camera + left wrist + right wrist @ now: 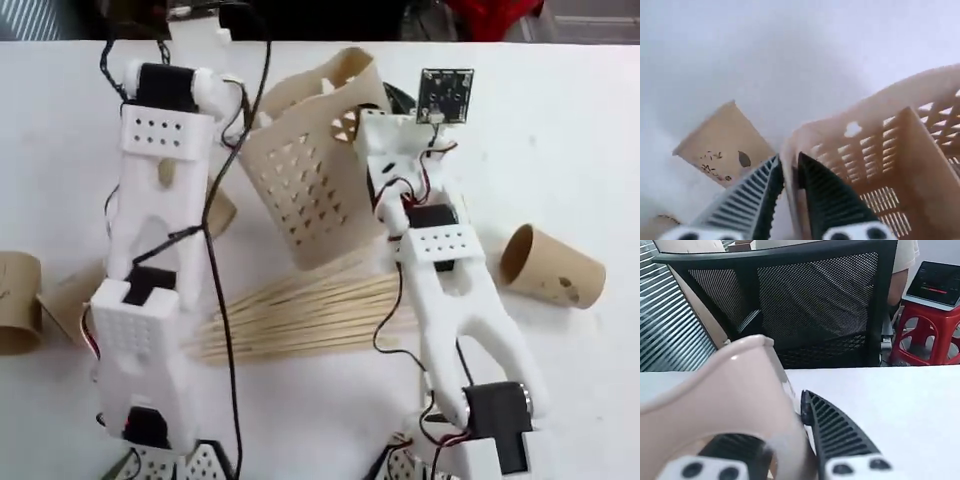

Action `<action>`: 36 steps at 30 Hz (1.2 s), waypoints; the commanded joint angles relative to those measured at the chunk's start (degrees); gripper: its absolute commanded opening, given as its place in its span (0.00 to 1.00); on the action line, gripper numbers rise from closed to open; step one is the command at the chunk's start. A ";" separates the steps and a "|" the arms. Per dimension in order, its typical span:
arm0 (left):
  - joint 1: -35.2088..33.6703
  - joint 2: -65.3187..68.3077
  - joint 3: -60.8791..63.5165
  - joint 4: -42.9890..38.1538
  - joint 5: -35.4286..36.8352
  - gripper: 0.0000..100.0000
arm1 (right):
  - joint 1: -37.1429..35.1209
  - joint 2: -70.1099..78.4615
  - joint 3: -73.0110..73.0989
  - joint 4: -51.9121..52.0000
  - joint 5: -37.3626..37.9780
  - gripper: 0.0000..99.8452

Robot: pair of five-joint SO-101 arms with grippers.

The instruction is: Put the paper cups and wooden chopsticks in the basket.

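Observation:
The cream perforated basket (305, 180) sits tilted at the table's middle, held by both arms. My left gripper (789, 162) is shut on the basket (875, 165) rim wall, seen in the high view at the basket's left edge (240, 125). My right gripper (785, 412) is shut on the basket (725, 385) rim on the opposite side (365, 125). A pile of wooden chopsticks (300, 312) lies in front of the basket. Paper cups lie on their sides: one at right (553, 266), two at the far left (18, 302) (70, 295), and one (222, 212) (722, 142) partly under the left arm.
Black cables (228, 300) trail over the table and across the chopsticks. A black mesh chair (805, 300) and a red stool (925, 330) stand beyond the table's far edge. Open table lies at the far right and the front middle.

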 commanded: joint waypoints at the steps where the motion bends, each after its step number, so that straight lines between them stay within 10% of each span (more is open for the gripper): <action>1: -0.66 -0.40 -1.85 -3.16 0.44 0.02 | 0.75 -1.27 -4.66 -0.31 -0.88 0.02; 15: -2.24 -0.40 -9.76 -16.53 -7.30 0.02 | -1.45 -1.19 -0.53 6.81 -0.70 0.23; 23: -3.30 -0.31 -3.78 -20.22 -7.47 0.02 | -1.19 -1.80 5.19 18.42 18.37 0.24; 36: -2.59 -0.40 9.76 -18.73 -1.85 0.02 | 2.68 -8.48 0.70 39.52 26.64 0.24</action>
